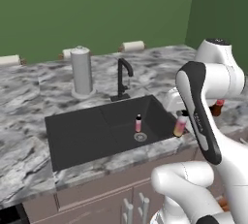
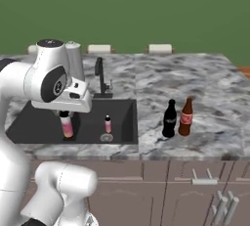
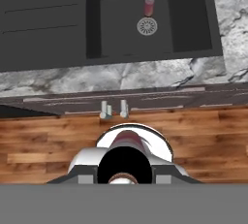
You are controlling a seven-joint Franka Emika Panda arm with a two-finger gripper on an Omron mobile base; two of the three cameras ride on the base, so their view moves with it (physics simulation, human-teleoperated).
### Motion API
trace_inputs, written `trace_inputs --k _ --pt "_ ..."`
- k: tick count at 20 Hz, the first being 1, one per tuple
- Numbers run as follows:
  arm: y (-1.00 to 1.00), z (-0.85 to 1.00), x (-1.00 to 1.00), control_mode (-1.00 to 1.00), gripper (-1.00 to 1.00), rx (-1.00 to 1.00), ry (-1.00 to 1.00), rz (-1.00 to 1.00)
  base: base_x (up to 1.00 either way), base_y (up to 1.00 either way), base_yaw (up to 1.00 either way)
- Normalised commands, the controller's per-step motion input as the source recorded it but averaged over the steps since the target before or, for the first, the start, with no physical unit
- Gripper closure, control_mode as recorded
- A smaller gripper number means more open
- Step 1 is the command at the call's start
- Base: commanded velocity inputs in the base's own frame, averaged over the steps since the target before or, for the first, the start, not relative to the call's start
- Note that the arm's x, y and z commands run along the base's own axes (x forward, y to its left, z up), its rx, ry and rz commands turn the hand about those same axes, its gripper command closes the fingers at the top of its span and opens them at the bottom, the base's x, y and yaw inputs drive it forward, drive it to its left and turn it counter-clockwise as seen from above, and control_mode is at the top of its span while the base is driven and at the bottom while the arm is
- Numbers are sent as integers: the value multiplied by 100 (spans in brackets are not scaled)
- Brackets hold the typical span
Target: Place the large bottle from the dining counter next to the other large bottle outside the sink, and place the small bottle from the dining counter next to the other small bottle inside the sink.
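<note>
My gripper (image 1: 180,117) (image 2: 65,117) is shut on the small bottle (image 1: 179,126) (image 2: 67,126), a pinkish-red one held upright in the air near the front edge of the sink (image 1: 82,133) (image 2: 34,117) (image 3: 121,29). In the hand view its dark cap (image 3: 127,162) shows from above, over the cabinet front and floor. The other small bottle (image 1: 138,123) (image 2: 108,123) (image 3: 149,2) stands inside the basin beside the round drain (image 3: 147,25). On the counter to the right of the sink, the large brown red-labelled bottle (image 2: 185,117) stands close beside the other large dark bottle (image 2: 169,119).
A black curved faucet (image 1: 123,75) (image 2: 100,76) rises behind the basin, with a grey paper-towel roll (image 1: 81,70) (image 2: 74,58) to its left. Pale rolls (image 1: 133,46) lie along the back wall. Cabinet handles (image 3: 112,109) and a wooden floor (image 3: 203,136) lie below the counter edge.
</note>
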Motion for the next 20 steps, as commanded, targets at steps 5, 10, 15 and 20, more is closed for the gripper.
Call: trace_inputs --k 5,10,15,20 --pt "0 0 0 100 100 0 0 0 41 0 0" --pt "0 0 0 100 100 0 0 0 58 1 0" --pt "0 0 0 100 100 0 0 0 56 18 0" --pt "0 0 0 100 100 0 0 0 66 30 -1"
